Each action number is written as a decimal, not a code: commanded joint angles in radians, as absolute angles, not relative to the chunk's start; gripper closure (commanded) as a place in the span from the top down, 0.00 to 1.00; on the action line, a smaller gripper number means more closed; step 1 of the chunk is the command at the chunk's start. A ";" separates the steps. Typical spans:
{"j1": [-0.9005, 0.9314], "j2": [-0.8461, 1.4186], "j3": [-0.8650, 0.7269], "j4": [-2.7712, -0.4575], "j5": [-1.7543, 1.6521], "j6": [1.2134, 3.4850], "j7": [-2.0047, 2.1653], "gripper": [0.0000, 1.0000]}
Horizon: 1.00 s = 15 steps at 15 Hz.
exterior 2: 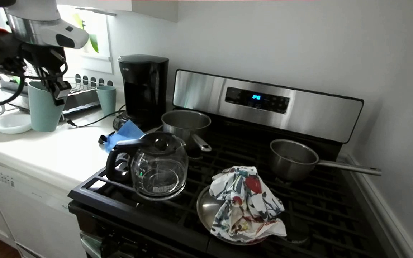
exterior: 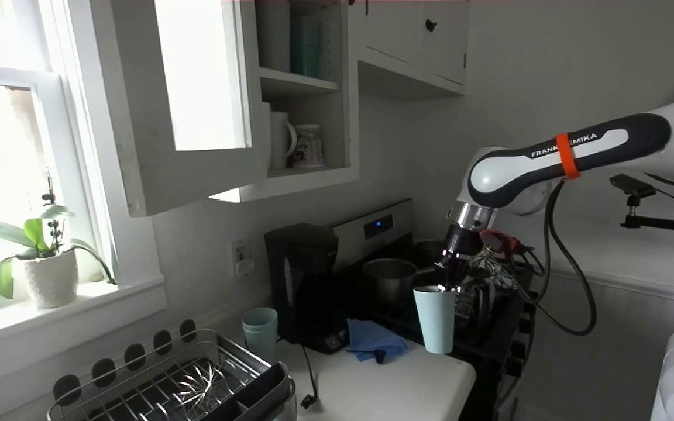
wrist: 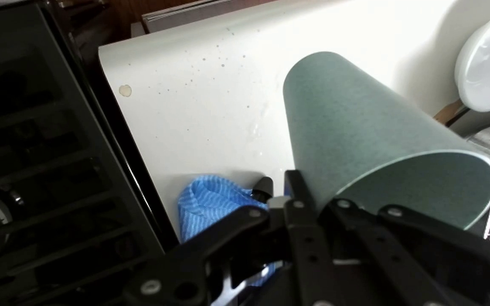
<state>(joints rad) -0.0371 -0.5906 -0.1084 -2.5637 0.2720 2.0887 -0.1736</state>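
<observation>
Your tool (exterior: 448, 287) clamps a cup (wrist: 351, 114) near its rim above the tabletop (wrist: 211, 110), where a cloth (exterior: 372, 337) lies just beside the coffee maker (exterior: 302, 254).

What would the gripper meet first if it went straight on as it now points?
Probably the counter: the gripper points mostly down, and the held cup would likely touch first. Depth below the cup is unclear.

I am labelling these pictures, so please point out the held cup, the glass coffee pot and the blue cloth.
Held cup (exterior: 437, 323), in an exterior view: outer wall.
Coffee pot (exterior 2: 159, 172), in an exterior view: glass body.
Blue cloth (wrist: 211, 205), in the wrist view: striped surface.
</observation>
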 commanded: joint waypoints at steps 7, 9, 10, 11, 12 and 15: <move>-0.048 -0.496 -0.110 -2.607 0.240 2.221 -0.167 0.01; -0.057 -0.467 -0.108 -2.629 0.225 2.301 -0.151 0.01; -0.065 -0.453 -0.099 -2.639 0.204 2.338 -0.136 0.01; -0.073 -0.441 -0.092 -2.655 0.183 2.383 -0.121 0.01; -0.076 -0.429 -0.091 -2.665 0.170 2.414 -0.110 0.01; -0.099 -0.395 -0.079 -2.689 0.108 2.506 -0.052 0.01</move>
<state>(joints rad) -0.0698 -0.4177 -0.1022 -2.6653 0.1721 2.4245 -0.1185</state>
